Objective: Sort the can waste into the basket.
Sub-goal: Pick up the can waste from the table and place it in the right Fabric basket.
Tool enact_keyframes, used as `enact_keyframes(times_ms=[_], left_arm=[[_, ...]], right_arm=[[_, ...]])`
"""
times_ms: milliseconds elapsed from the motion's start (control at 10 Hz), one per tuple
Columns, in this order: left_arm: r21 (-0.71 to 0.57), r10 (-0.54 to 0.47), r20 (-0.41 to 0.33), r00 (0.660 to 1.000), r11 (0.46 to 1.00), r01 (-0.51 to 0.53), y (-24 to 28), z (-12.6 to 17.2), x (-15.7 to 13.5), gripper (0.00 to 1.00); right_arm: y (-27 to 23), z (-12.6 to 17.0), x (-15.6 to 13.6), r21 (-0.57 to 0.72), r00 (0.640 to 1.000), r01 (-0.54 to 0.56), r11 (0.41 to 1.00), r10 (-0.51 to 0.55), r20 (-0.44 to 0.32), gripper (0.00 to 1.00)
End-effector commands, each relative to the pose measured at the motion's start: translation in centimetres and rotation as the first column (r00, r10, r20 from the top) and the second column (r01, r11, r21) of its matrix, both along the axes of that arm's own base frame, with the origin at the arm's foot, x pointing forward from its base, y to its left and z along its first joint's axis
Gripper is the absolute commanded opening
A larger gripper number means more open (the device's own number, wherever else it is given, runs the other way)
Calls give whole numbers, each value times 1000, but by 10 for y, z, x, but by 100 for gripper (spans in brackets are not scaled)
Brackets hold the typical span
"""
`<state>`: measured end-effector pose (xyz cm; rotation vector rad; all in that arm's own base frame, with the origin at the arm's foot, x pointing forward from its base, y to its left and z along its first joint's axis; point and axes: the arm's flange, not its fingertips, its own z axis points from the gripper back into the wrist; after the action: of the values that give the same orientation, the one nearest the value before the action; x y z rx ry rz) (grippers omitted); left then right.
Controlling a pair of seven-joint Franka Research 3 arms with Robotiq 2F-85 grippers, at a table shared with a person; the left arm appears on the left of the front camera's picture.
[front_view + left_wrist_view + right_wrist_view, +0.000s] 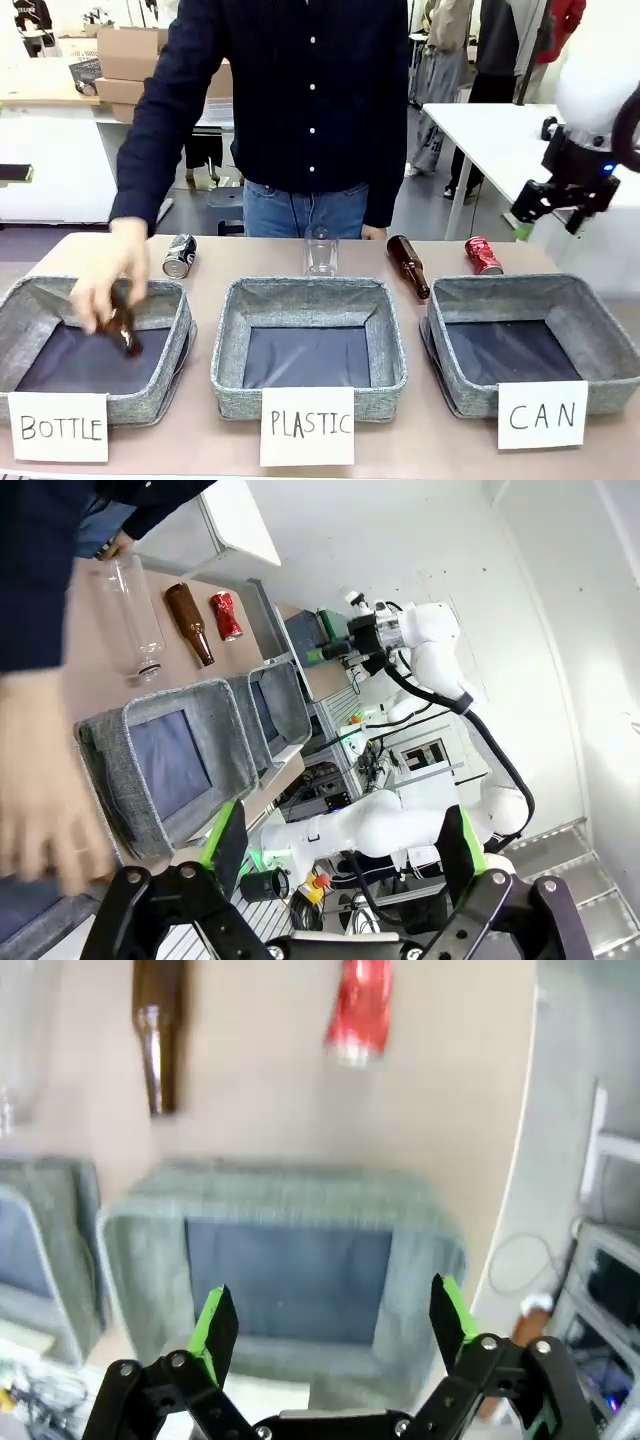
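Observation:
The red dented can [483, 255] lies on the table just behind the grey basket [455, 335] carded "CAN". The black can [179, 255] lies at the far left, behind the "BOTTLE" basket. High above the table's right end, my right gripper [548, 220] hangs open and empty. In its wrist view the gripper [333, 1320] hovers over the CAN basket [280, 1195], with the red can [358, 1010] beyond it. My left gripper [343, 845] is open and empty, out of the front view. Its camera shows the red can [227, 615] and the CAN basket [292, 690] far off.
A person's hand [105, 275] lowers a brown bottle [125, 328] into the BOTTLE basket [165, 300]. Another brown bottle [408, 266] and a clear plastic bottle [321, 250] lie behind the PLASTIC basket [300, 295]. The person stands at the far edge.

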<state>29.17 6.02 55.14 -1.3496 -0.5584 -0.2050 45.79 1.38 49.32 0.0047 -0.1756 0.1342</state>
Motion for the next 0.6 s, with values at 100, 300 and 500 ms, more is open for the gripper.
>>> enact_keyframes(times_ms=[100,300,500], left_arm=[[-15,-10,27,1000,1000,10,-1,2,2,100],[-15,-10,27,1000,1000,10,-1,2,2,100],[-15,-10,27,1000,1000,10,-1,2,2,100]], right_arm=[[-13,-66,95,115,985,53,992,-71,157,100],[-13,-104,133,130,986,153,980,-159,39,100],[-11,-138,161,110,987,157,981,-159,12,100]])
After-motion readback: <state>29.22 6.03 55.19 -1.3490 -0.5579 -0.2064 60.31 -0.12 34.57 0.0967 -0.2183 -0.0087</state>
